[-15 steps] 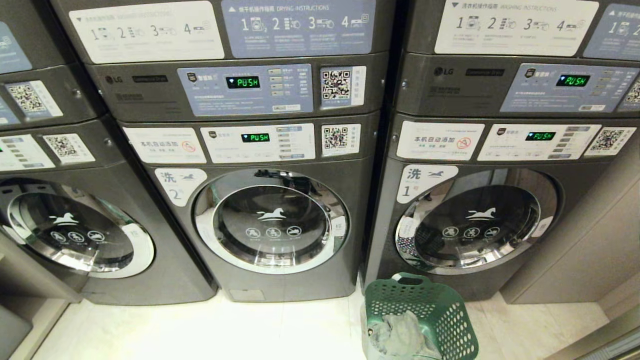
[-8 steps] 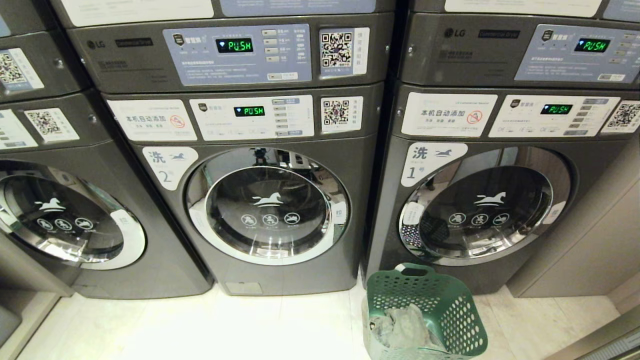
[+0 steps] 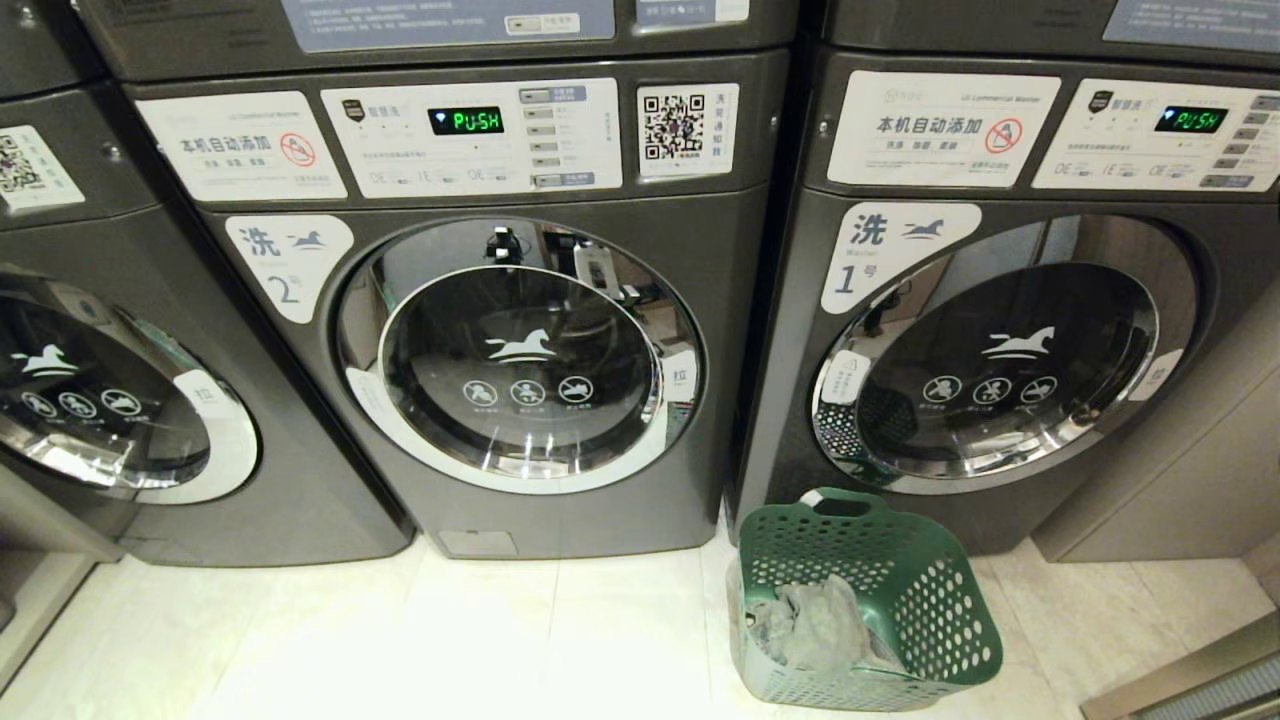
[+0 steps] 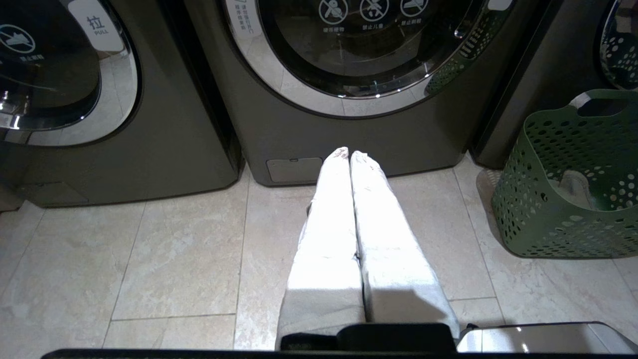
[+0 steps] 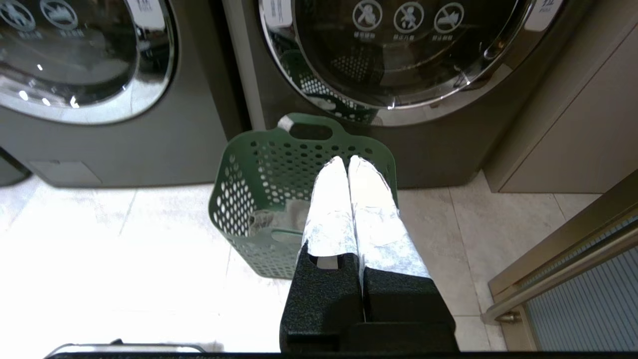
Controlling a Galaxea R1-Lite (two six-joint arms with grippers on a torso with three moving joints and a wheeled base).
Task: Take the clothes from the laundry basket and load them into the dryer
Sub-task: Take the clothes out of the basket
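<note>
Standing at 5 o'clock: laundry basket (image 3: 880, 560), one, green perforated plastic with loop handle, on pale floor tiles (image 3: 500, 640).
Clothes (image 3: 815, 625): crumpled grey-green heap inside the basket.
Washers: three dark grey, chrome-rimmed round glass doors; No. 2 (image 3: 520, 355) at 12 o'clock, No. 1 (image 3: 1010, 350) at 2 o'clock.
Left gripper (image 4: 349, 154): white-wrapped jaws pressed together, holding nothing.
Right gripper (image 5: 347, 160): jaws closed, empty, pointing toward the basket.
</note>
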